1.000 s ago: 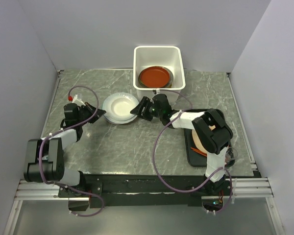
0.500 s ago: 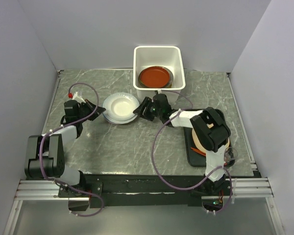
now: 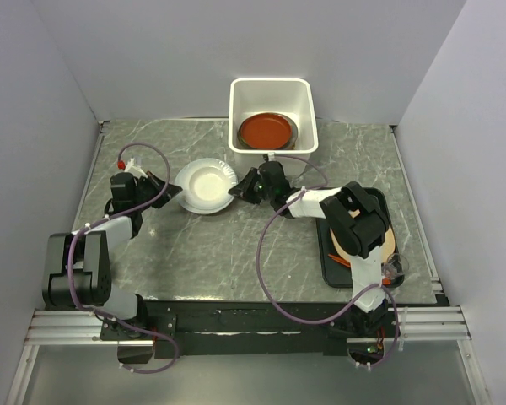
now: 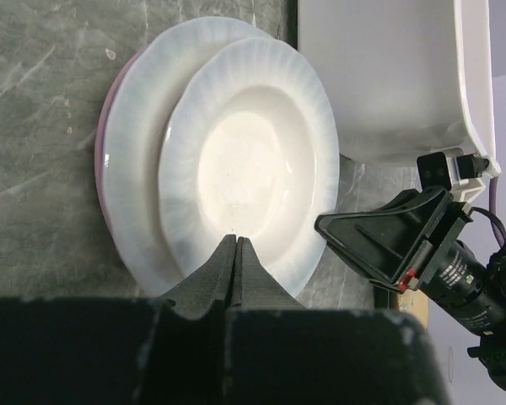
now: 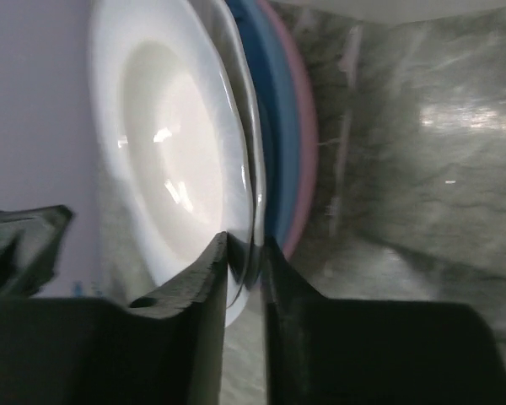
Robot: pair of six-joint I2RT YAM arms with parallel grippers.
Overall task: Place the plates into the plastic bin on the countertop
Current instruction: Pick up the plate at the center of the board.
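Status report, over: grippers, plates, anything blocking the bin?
Right gripper shut on rim of white plate. Left gripper shut, empty, by the stack. Plastic bin holds red-brown plate; nothing blocks it.

This looks like a robot test cell dressed as a kitchen counter. Plain pale panels [image 3: 261,42] close in three sides of a marble-look countertop [image 3: 202,253]. An aluminium rail [image 3: 59,327] along the bottom of the frame carries the cabled left arm [image 3: 76,270] and right arm [image 3: 363,228].

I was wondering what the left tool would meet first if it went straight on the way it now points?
The top white plate: the shut left tool points at its near rim, seemingly just short of it or touching; depth is unclear.
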